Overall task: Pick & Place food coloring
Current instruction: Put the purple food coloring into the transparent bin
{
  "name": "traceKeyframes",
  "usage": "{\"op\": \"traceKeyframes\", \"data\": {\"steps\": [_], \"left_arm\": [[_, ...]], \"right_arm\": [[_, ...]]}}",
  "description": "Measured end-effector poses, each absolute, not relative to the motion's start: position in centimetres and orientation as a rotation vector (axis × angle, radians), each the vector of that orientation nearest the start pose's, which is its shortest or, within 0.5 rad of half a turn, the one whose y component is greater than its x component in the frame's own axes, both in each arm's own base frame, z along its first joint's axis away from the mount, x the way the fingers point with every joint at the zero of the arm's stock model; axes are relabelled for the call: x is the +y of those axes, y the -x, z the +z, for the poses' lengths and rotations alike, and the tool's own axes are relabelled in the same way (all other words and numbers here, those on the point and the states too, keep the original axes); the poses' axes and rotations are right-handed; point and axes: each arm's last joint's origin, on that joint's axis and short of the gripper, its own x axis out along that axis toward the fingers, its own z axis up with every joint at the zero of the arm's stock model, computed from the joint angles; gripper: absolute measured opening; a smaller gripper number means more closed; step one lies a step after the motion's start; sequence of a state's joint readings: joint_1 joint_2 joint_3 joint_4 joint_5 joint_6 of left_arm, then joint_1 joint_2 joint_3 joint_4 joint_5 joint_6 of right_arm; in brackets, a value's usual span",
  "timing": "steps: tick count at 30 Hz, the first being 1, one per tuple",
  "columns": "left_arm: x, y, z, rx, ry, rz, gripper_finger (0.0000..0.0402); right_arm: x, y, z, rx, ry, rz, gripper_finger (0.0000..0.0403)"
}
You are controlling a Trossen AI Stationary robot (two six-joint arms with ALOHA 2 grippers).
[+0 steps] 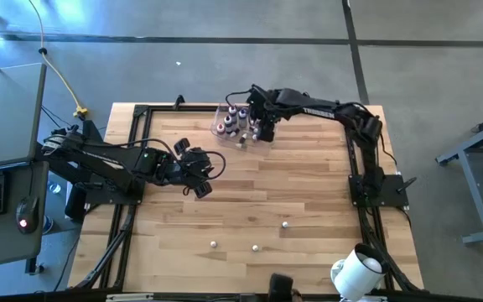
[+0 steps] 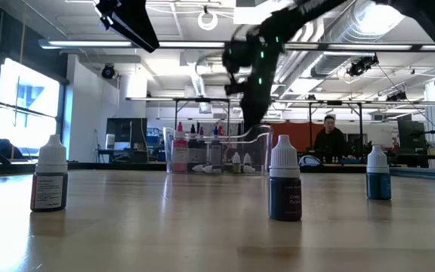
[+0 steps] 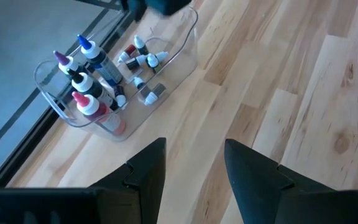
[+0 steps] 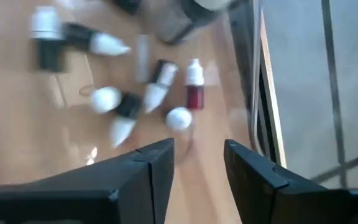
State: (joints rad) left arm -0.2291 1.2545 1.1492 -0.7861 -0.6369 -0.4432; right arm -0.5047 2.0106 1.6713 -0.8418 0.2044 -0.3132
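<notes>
Three small food coloring bottles with white caps stand upright on the near part of the table [image 1: 285, 224] [image 1: 214, 244] [image 1: 256, 248]; the low view shows them close up [image 2: 50, 181] [image 2: 285, 189] [image 2: 378, 175]. Several more lie or stand inside the clear plastic tub [image 1: 222, 113] at the far edge, tub [image 3: 185, 50]. My right gripper [image 1: 262, 130] hangs open over the tub's right end, pointing steeply down at the lying bottles [image 4: 148, 93], gripper [image 4: 197, 149] with nothing between its fingers. My left gripper [image 1: 208, 168] hovers open above the table's left middle, gripper [image 3: 194, 149] facing the tub.
A big white cylinder [image 1: 359, 273] sits at the near right corner. A black frame [image 1: 141, 113] borders the table. A person [image 2: 331, 140] sits in the room behind. Bare wood lies between the tub and the three standing bottles.
</notes>
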Motion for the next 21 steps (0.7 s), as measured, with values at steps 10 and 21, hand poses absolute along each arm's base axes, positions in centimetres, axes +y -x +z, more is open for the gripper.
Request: {"op": "traceKeyframes", "data": {"steps": [10, 21], "left_arm": [[-3.9, -24.2, 31.7, 0.697, 0.072, 0.559, 0.0161], [-4.0, -24.2, 31.7, 0.72, 0.086, 0.515, 0.0161]], "right_arm": [[-9.3, -35.0, 33.8, 1.342, -0.018, -0.331, 0.0133], [5.0, -29.9, 29.1, 1.168, -0.155, 0.078, 0.0133]]}}
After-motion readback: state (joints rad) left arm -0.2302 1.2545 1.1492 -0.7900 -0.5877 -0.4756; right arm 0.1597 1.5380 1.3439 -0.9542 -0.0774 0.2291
